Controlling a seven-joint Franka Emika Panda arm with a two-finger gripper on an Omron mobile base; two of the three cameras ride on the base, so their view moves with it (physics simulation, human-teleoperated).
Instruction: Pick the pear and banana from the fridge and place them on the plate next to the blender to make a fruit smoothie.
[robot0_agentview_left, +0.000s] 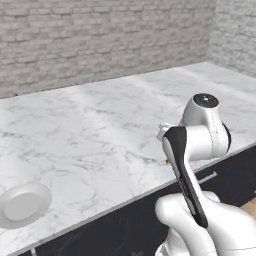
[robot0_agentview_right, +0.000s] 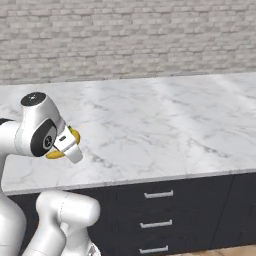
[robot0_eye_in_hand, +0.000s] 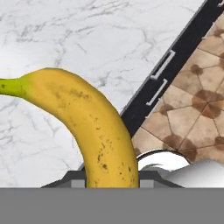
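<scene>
The end effector (robot0_agentview_right: 67, 145) is clamped on the banana (robot0_eye_in_hand: 87, 118), carried above the marble counter (robot0_agentview_left: 110, 130) near its front edge, while the plate (robot0_agentview_left: 22, 204) at lower left of the left base view lies bare, so both placements appear outstanding.

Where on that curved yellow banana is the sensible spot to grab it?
Around its thick middle, across the narrow width, as the pincer does now. The curved yellow banana tapers to a thin greenish stem that would slip, while the middle offers two near-parallel sides.
</scene>
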